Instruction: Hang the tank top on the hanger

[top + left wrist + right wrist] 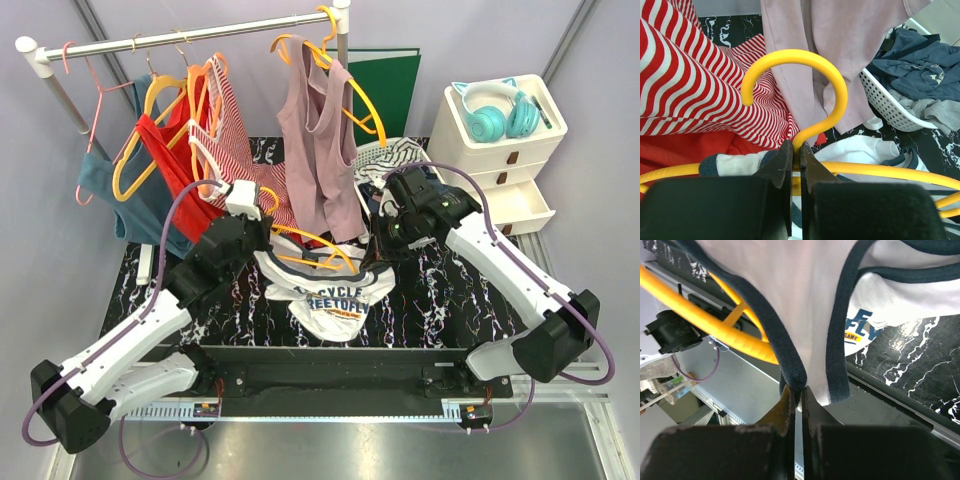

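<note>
**Top view.** The hanger [312,246] lies low over the near middle of the black marbled surface [450,290]. The tank top [325,288] is bunched under and around it, lettering up. The left arm [170,310] reaches in to the hook end and the right arm [500,260] comes in at the top's far right corner. The rail [190,38] behind carries other garments.

**Left wrist.** The left fingers [782,165] are clenched on the hanger's neck just below the hook. A navy-edged white fold lies over the bar on the left, which I judge to be one strap already on. A striped top [690,90], a mauve top [840,40] and a white basket [890,107] are behind.

**Right wrist.** The right fingers [785,410] are pinched on the navy trim at the bend of a strap. White cloth hangs from the pinch, and the hanger's orange bar crosses just behind it. I cannot tell whether strap and bar touch.

**Step in hand (judgement).** The second strap has to go over the free shoulder of the hanger.
- The left should hold the neck rigid and level.
- The right should carry the strap loop outward past the bar's end, then drop it over.
- Keep the loop open and the pull light, or the seated strap may drag off.
</note>
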`<state>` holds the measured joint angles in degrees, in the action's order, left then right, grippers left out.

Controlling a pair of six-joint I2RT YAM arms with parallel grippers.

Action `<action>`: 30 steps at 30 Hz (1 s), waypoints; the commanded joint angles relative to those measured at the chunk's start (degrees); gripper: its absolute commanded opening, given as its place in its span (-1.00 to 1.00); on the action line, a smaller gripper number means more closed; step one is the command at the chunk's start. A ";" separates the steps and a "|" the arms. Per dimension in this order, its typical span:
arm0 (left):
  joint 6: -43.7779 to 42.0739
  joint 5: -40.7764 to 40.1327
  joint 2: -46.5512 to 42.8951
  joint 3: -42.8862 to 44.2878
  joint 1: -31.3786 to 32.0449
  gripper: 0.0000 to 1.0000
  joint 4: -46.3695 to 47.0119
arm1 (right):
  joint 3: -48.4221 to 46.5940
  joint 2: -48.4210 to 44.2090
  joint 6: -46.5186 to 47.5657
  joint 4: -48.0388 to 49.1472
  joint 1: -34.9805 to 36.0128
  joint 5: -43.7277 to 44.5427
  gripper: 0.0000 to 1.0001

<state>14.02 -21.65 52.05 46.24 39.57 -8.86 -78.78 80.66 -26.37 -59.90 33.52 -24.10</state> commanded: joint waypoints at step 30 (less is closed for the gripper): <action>4.70 3.90 5.69 3.15 0.94 -1.00 8.69 | -25.80 16.80 2.11 0.84 1.02 -7.54 -1.00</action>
<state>17.89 -18.65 57.21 46.35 40.14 -5.15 -100.86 96.36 -25.04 -60.66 33.61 -29.52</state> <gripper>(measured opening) 0.035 0.022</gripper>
